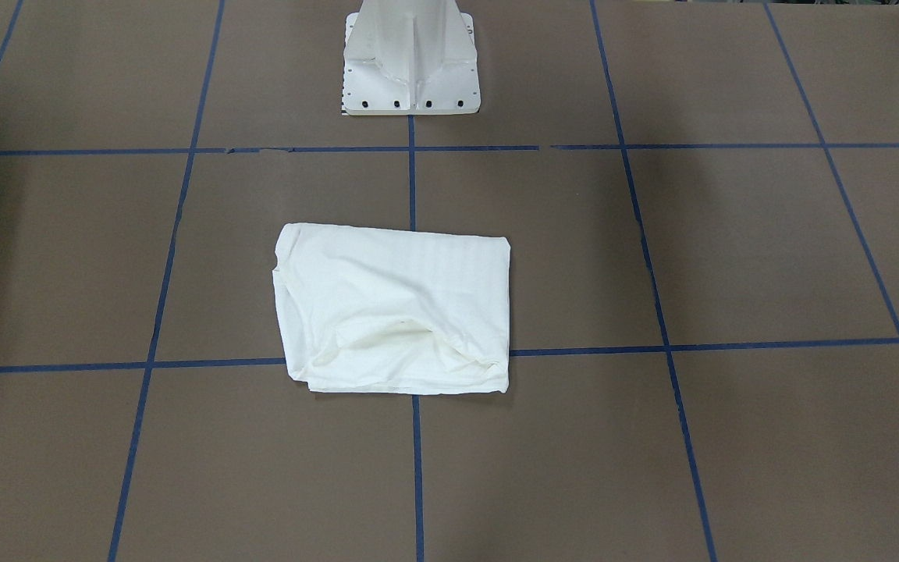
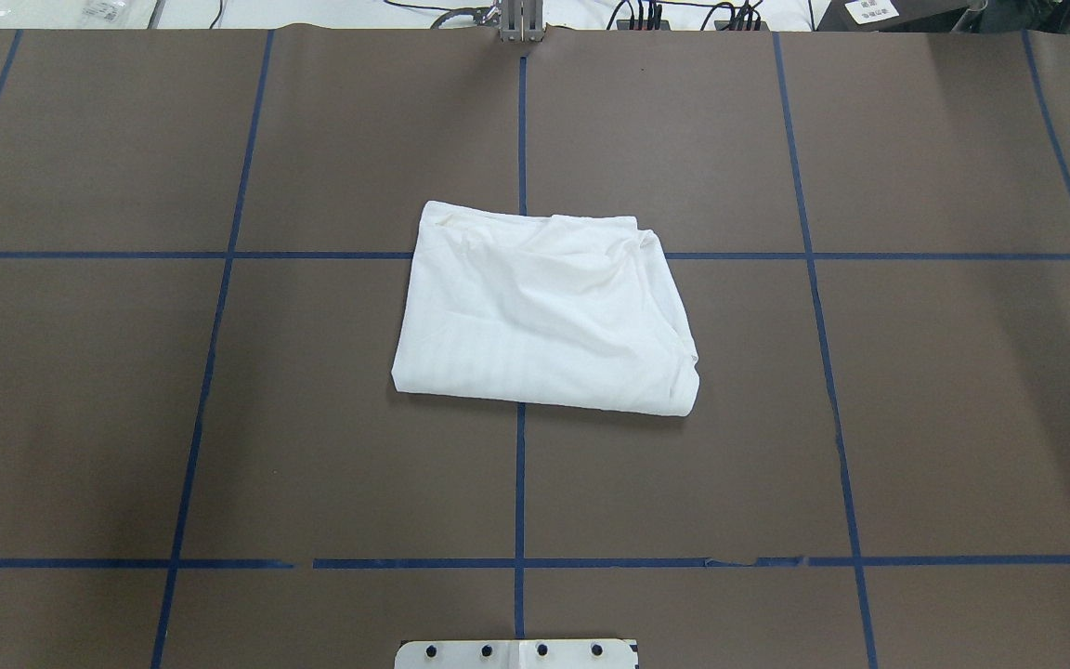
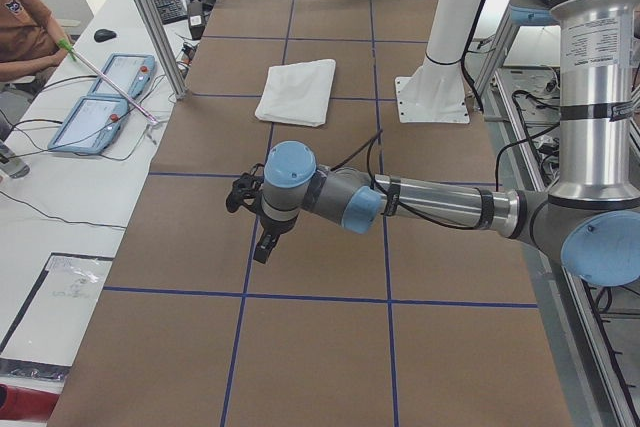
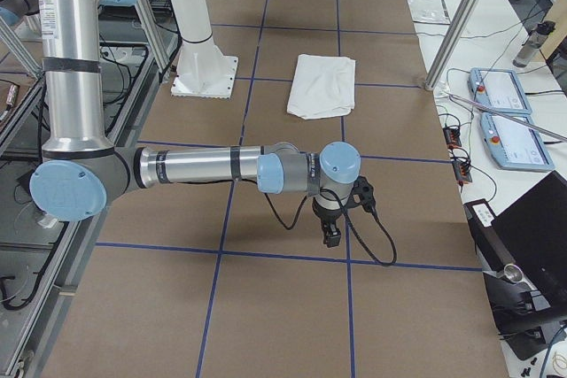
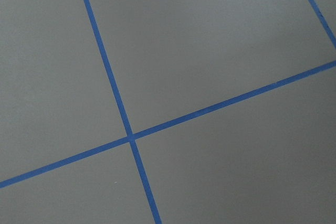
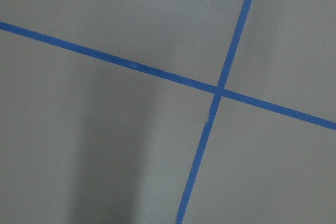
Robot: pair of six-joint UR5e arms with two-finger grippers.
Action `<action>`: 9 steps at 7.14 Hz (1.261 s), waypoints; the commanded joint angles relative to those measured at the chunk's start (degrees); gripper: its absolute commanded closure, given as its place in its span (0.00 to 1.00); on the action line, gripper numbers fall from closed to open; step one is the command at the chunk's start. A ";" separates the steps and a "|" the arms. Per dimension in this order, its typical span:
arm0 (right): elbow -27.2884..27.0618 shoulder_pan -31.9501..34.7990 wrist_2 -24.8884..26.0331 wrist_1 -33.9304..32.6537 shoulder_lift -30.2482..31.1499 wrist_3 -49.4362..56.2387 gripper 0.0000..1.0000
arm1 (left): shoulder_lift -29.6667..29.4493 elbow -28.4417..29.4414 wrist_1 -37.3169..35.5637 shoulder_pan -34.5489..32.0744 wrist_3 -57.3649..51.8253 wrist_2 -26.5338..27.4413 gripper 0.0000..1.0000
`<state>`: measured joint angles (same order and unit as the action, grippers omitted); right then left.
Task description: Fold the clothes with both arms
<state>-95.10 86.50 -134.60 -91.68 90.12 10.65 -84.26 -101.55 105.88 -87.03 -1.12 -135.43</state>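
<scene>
Two arms hang low over the table (image 2: 312, 437), one at each end, both well apart from the shirt (image 2: 544, 311). From the left end, the left arm (image 3: 440, 209) fills mid-frame: a smooth silver tube with light blue caps and a black cable. The black left gripper (image 3: 263, 247) hangs under its wrist above the matte brown top with no cloth in it. I cannot tell how far its jaws stand apart. From the right end, the right arm (image 4: 204, 167) stretches out the same way. The right gripper (image 4: 330, 236) points down just above a line of blue tape (image 4: 292, 254), also without cloth, and I cannot tell its opening either. Each wrist camera shows only flat brown surface and a tape crossing.

Farther along, at the centre of the overhead frame, the shirt lies folded into a rough rectangle of soft, creased white cotton, covering a tape crossing. Beyond it, at bottom centre, is the white bolted foot of the pedestal (image 2: 516, 653).
</scene>
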 commanded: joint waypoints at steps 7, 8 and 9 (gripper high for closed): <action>0.18 2.36 0.21 2.71 1.37 -0.02 0.00 | 0.14 1.10 -1.56 -0.16 0.07 -0.01 0.00; 1.31 2.27 0.21 3.43 1.55 -0.02 0.00 | 0.06 1.44 -1.56 -0.07 0.16 -0.01 0.00; 0.80 2.27 0.12 3.70 2.07 -0.10 0.00 | 0.06 1.10 -1.38 -0.07 0.07 -0.10 0.00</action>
<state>-94.33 88.80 -134.40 -88.75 91.65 10.62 -84.17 -100.28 104.36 -87.12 -1.01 -135.44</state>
